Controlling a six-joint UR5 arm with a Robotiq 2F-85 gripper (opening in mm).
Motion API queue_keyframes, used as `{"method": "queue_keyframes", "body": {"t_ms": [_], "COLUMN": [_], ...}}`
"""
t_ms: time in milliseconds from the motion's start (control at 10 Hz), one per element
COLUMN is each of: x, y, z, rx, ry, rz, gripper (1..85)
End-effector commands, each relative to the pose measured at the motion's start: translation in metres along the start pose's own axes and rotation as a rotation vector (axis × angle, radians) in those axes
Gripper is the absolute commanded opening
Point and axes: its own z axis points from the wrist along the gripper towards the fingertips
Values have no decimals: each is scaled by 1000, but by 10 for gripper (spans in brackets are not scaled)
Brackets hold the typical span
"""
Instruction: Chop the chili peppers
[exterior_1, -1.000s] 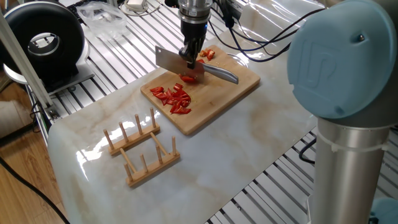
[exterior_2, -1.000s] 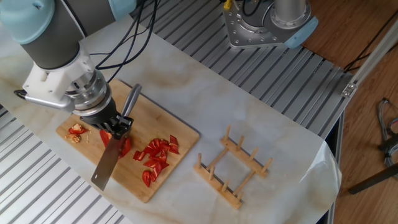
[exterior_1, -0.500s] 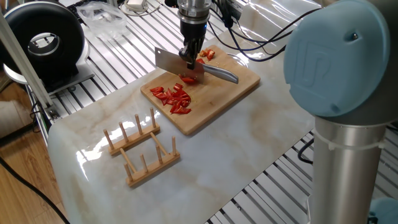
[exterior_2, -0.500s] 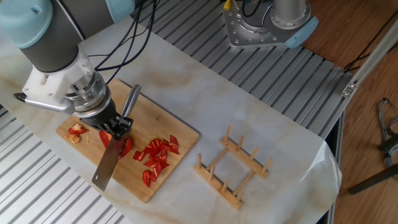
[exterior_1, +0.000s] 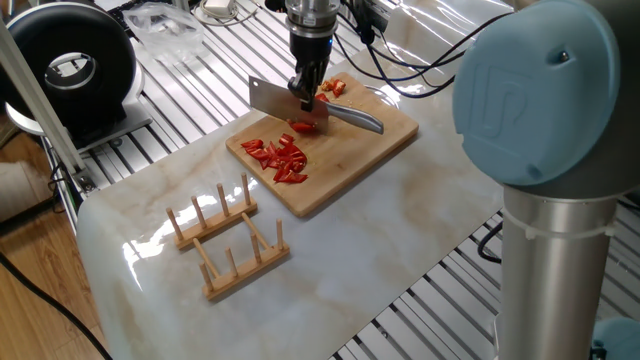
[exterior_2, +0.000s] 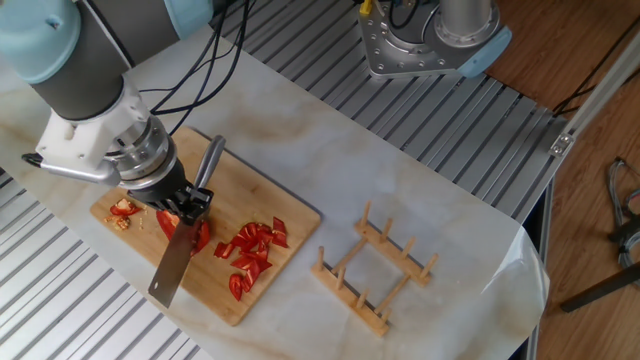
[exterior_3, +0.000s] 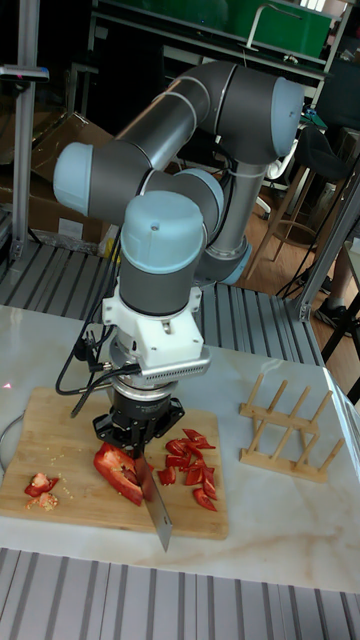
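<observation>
Chili peppers (exterior_2: 252, 250) on board; gripper (exterior_2: 184, 207) clamps knife (exterior_2: 176, 265).

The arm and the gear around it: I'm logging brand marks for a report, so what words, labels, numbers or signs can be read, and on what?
"UR" logo, embossed, no other text: on the arm's blue joint cap.
Black round device: a pale centre mark, too small to read.
Knife, cutting board, wooden rack: no text visible.
</observation>
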Motion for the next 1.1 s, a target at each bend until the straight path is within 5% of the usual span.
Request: {"method": "queue_keyframes", "body": {"t_ms": [0, 500, 1000], "x": [-4, 1, -11], "y": [-2, -8, -5], "z": [2, 6, 4], "rx": [3, 23, 56], "ry": [5, 49, 60], "rz": [-13, -11, 6], "gripper": [13, 13, 13]}}
